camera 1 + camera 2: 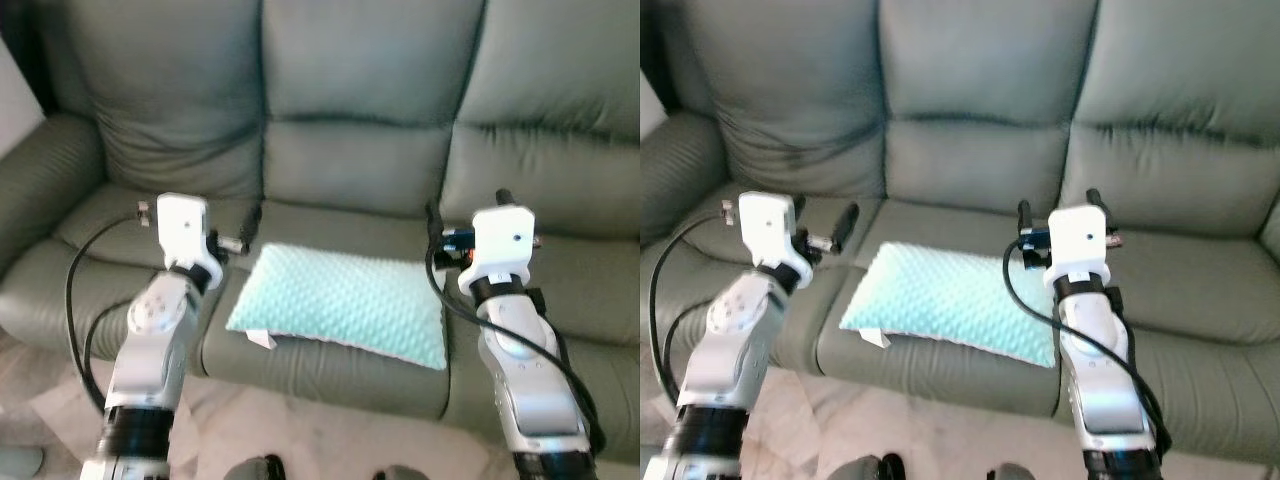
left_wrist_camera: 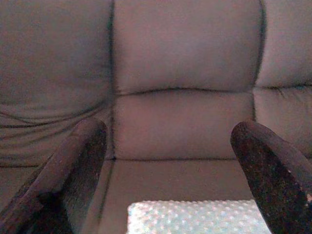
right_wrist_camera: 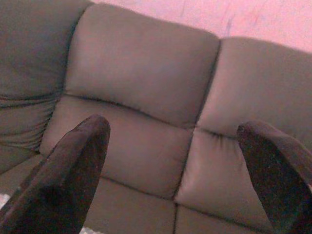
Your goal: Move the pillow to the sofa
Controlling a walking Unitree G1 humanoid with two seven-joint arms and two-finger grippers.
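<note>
Reaching forward at left of frame, the left gripper [image 2: 168,161] hangs with fingers spread beside the mint pillow [image 1: 345,304], which lies on the grey sofa [image 1: 360,170] at centre; at right, the right gripper [image 3: 173,161] is raised, likewise parted and empty.

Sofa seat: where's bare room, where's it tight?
The pillow covers most of the middle cushion of the sofa. Bare: left seat cushion beyond the left gripper, right seat cushion beyond the right gripper. Tight: both pillow ends, with a gripper close by.
</note>
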